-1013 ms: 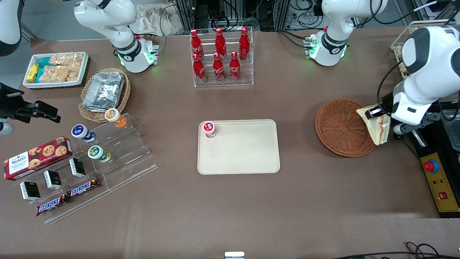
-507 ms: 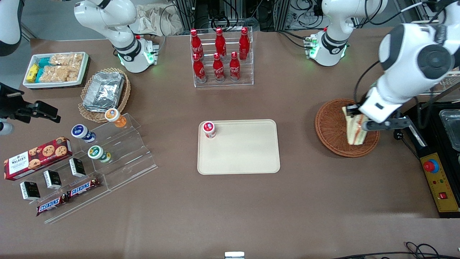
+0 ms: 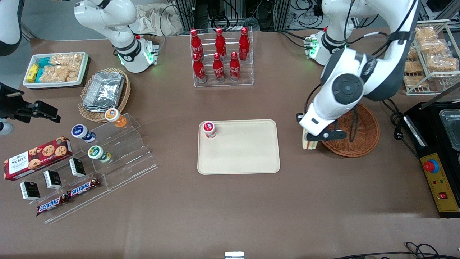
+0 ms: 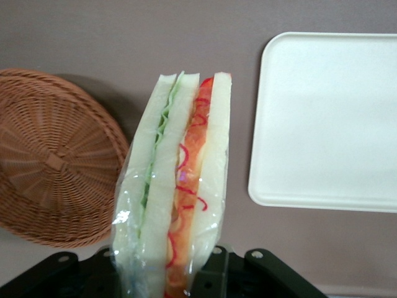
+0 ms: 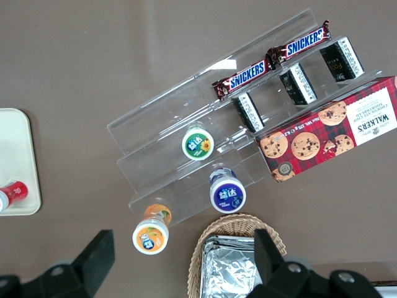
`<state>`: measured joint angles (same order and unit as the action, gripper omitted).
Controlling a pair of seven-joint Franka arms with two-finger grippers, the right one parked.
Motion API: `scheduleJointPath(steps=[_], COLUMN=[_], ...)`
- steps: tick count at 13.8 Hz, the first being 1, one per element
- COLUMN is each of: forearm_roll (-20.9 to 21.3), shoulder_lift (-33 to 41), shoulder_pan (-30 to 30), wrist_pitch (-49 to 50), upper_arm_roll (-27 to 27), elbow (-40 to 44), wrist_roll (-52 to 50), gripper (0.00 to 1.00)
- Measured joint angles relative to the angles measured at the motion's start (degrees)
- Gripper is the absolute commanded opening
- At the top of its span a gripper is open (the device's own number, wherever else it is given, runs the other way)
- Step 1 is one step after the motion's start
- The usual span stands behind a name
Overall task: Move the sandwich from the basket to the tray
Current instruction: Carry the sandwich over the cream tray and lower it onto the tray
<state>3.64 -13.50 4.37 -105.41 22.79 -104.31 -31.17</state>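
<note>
Since the earlier frames we have carried the sandwich (image 4: 177,186) out of the basket (image 3: 363,138) and swung the arm toward the tray (image 3: 238,158). Our gripper (image 3: 311,141) now hangs over bare table between the tray and the basket, just beside the basket's rim and still short of the tray. Its jaws are clenched on the wrapped wedge, which stands on edge with the filling showing in the wrist view, basket (image 4: 56,161) to one side and tray (image 4: 329,124) to the other. We judge this to be the transfer step, roughly midway: the pick is done, the placing is not. A small red-capped cup (image 3: 208,129) stands in the tray's corner farthest from the basket. Next we need to travel on over the tray's bare middle, well apart from that cup, lower, then release.
</note>
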Motion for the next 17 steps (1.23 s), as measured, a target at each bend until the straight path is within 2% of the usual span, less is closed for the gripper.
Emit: scheduleJointPath(steps=[6,12,17], forearm_roll=[3.0,8.4,10.6], shoulder_lift=[-10.8,-19.6,-22.6], shoulder_pan=[6.7,8.2,9.6], wrist_pitch=[-10.7,-18.0,-20.2], upper_arm_roll=[0.5,0.4,0.4], elbow=[1.8,2.2,2.8], wrist_roll=[-11.7,-17.1,-19.9], gripper=[0.35,0.37,0.37])
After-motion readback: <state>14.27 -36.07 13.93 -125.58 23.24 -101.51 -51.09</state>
